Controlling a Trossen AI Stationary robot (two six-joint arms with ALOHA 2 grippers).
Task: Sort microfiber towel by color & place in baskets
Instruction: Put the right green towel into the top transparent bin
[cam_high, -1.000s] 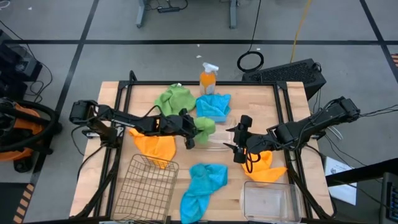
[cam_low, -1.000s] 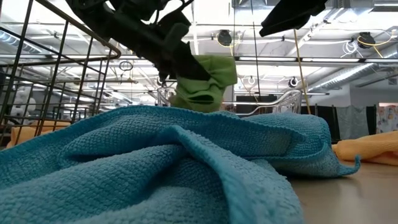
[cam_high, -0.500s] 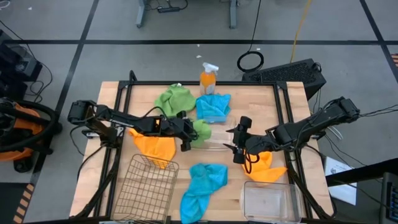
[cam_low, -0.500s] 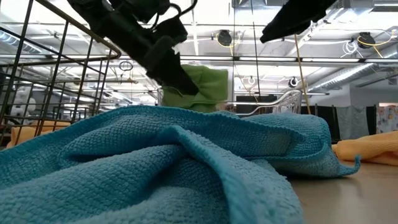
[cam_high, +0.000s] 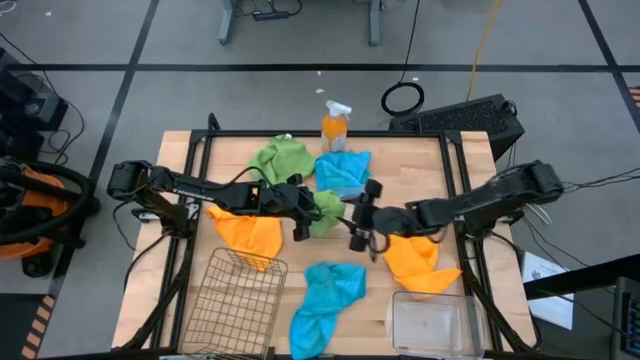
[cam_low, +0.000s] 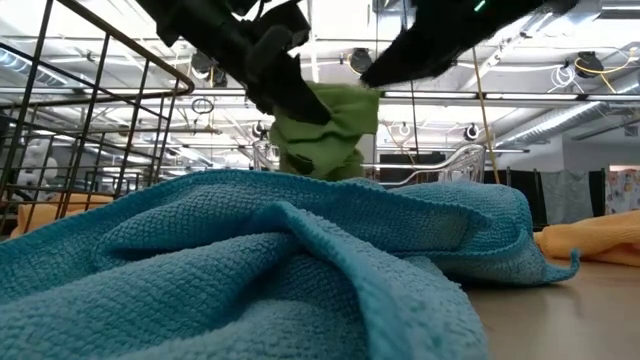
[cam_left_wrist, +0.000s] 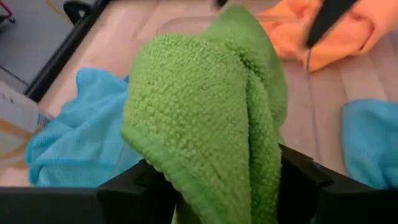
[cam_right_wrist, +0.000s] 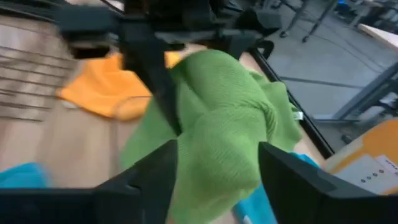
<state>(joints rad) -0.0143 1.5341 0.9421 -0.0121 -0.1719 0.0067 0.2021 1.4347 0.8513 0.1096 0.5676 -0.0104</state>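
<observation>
**High view: green towel meeting both arms at mid-surface**

High view is showing the left gripper (cam_high: 300, 208) clamping a bunched green towel (cam_high: 325, 207) just above the surface (cam_high: 420, 160), its fingers (cam_left_wrist: 134, 186) closing on the cloth from either side. The right gripper (cam_high: 360, 215) is reaching in from the other side — its fingers (cam_right_wrist: 149, 168) are straddling the same towel, though I cannot tell whether they are gripping it. This is looking like a handover or a two-armed regrasp partway through sorting. Next, I'd judge, one arm needs a firm hold before the other lets go — then the towel needs carrying to a basket, perhaps the clear basket (cam_high: 432, 322) or the wire basket (cam_high: 232, 300).
</observation>
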